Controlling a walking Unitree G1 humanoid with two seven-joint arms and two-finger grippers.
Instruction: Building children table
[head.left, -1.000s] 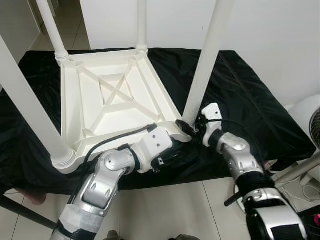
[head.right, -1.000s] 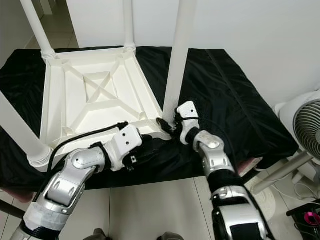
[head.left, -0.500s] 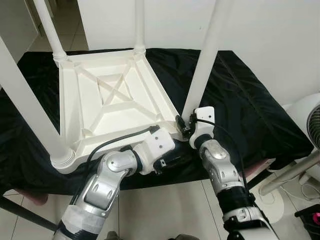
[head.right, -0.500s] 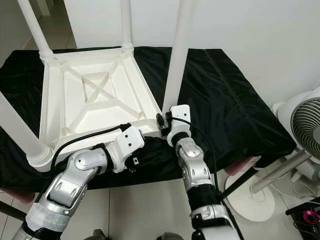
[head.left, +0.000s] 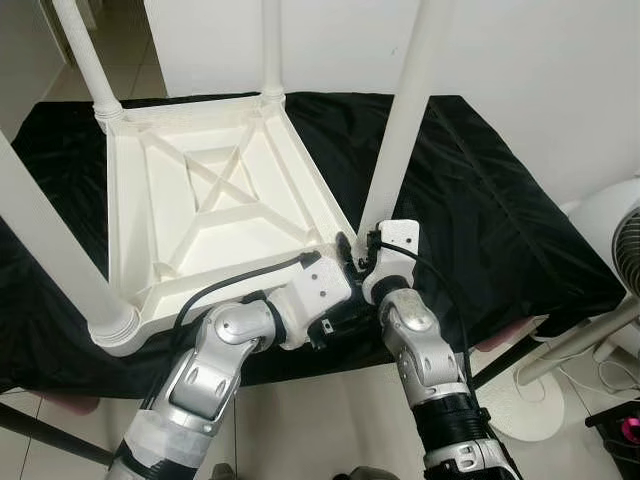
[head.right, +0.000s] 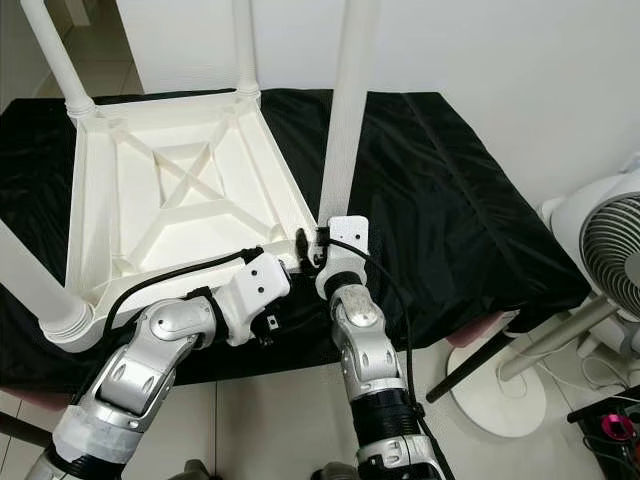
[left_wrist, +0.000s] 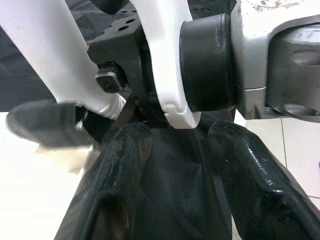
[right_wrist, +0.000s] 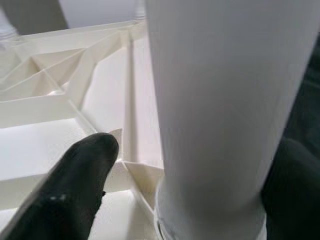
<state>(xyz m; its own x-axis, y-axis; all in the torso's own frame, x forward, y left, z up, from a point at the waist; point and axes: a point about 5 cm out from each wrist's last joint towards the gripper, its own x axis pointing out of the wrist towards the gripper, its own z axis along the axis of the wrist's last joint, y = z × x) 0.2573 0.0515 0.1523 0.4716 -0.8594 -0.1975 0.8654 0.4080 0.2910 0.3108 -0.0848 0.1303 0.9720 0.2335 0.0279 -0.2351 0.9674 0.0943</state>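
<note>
A white plastic children's table (head.left: 215, 215) lies upside down on a black cloth (head.left: 480, 200), its legs pointing up. My right gripper (head.left: 358, 250) is at the foot of the near right leg (head.left: 400, 130). In the right wrist view that leg (right_wrist: 225, 100) stands between the two black fingers (right_wrist: 85, 185), with a gap on one side, so the gripper (right_wrist: 200, 150) is open around it. My left gripper (head.left: 335, 320) is held above the cloth at the same table corner, just beside the right gripper. It is open (left_wrist: 172, 135), with nothing but black cloth between its fingers.
Three more white legs rise from the other corners, the nearest (head.left: 50, 230) at the front left. A white standing fan (head.right: 610, 250) and its round base (head.right: 500, 385) stand at the right on the tiled floor (head.left: 330, 420). A white wall backs the cloth.
My right forearm has swung in from the right to stand close beside the left arm, while its gripper stayed at the leg's foot. The left gripper has barely moved.
</note>
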